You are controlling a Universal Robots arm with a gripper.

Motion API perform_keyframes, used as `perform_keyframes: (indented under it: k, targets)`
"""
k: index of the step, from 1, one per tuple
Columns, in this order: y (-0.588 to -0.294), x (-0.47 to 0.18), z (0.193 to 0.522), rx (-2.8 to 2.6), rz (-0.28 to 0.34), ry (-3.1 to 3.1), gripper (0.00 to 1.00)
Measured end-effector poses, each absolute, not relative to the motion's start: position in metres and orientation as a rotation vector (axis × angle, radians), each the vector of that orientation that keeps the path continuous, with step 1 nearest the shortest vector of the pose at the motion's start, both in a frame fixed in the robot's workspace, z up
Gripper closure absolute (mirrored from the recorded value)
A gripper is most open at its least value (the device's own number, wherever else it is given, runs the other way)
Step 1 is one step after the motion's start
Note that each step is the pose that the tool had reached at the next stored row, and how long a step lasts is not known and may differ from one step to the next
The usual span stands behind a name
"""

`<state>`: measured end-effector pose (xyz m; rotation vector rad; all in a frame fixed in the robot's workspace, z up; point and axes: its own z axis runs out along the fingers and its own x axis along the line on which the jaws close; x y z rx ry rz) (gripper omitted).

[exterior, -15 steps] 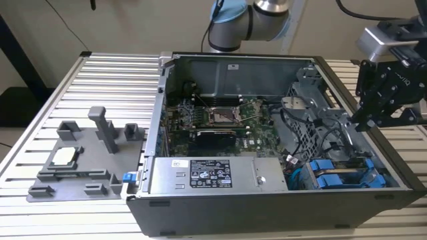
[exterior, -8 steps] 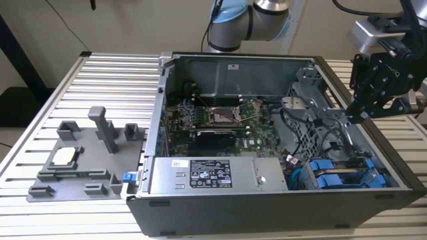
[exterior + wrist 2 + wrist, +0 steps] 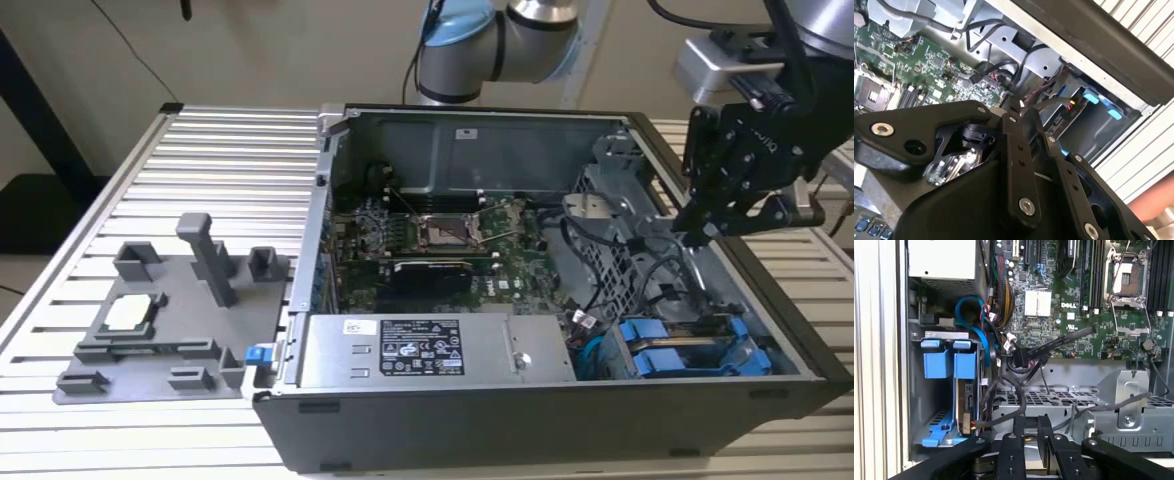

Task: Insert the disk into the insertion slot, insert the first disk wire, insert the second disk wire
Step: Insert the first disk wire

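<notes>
The disk (image 3: 965, 396) stands edge-on in its blue carrier inside the insertion slot (image 3: 941, 402) of the grey drive cage, beside a second blue-fronted carrier (image 3: 936, 364). A black wire (image 3: 1004, 421) curves from the disk's connector end toward my fingers. Another black wire with a plug (image 3: 1019, 358) hangs loose over the motherboard. In the exterior view my gripper (image 3: 697, 238) hovers above the case's wall on that view's right, well above the blue carriers (image 3: 667, 355). In both wrist views my gripper (image 3: 1031, 420) (image 3: 1021, 112) has its fingers close together, with nothing clearly between them.
The open computer case (image 3: 534, 425) lies on a slatted metal table. A silver labelled power-supply box (image 3: 427, 350) sits along its front, and the motherboard (image 3: 441, 235) fills the middle. A perforated metal bracket (image 3: 1064, 400) and loose cables lie near the cage. A grey fixture plate (image 3: 160, 320) rests at the exterior view's left.
</notes>
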<state>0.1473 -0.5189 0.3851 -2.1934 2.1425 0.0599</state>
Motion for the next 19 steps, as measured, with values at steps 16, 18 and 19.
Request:
perform_keyframes:
  k: [16, 18, 19]
  targets:
    - [-0.519, 0.119, 0.395, -2.243, 0.003, 2.126, 0.74]
    - [-0.519, 0.117, 0.395, -2.246, -0.004, 2.119, 0.74]
    - [-0.519, 0.115, 0.395, -2.243, -0.014, 2.114, 0.74]
